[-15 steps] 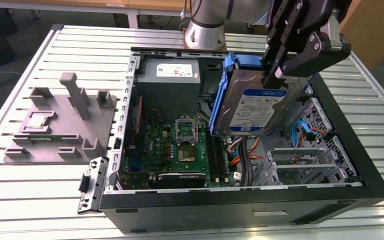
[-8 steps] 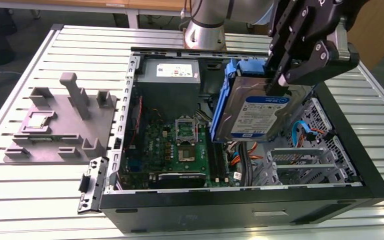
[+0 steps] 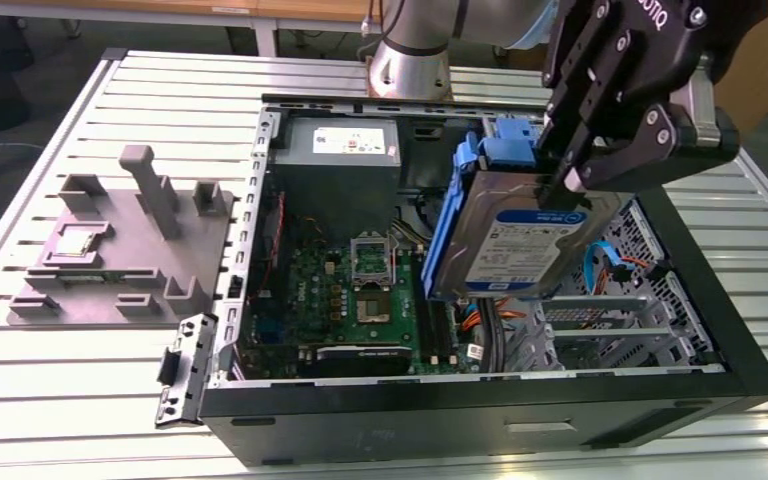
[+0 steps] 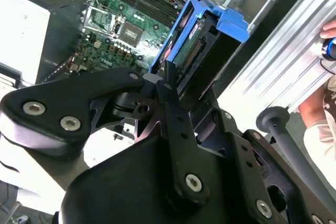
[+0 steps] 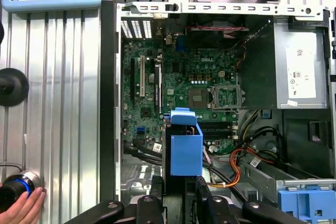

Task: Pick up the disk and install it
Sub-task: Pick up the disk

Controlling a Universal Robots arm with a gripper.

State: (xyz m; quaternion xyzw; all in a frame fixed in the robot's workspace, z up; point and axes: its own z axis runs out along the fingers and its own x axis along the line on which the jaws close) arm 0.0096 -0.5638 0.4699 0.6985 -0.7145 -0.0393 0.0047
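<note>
Gripping: claw (image 3: 571, 185) clamped tight on disk (image 3: 524, 245), pinching its top edge
Disk: blue-framed, tilted, held up over the open case (image 3: 491, 425), label showing
Case: lying on slatted table (image 3: 64, 400), motherboard (image 3: 357, 290) exposed below the disk
Far side: grey fixture (image 3: 117, 240) on the table, exterior view's left

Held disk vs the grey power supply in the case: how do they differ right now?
Pose: the disk hangs tilted on edge over the open case, clamped in the gripper; the power supply sits seated in a case corner. Look: the disk has a bright blue bracket and white-and-blue label; the power supply is plain grey with a white label. Size: the power supply looks bulkier than the disk. Shared: both are labelled metal boxes.
</note>
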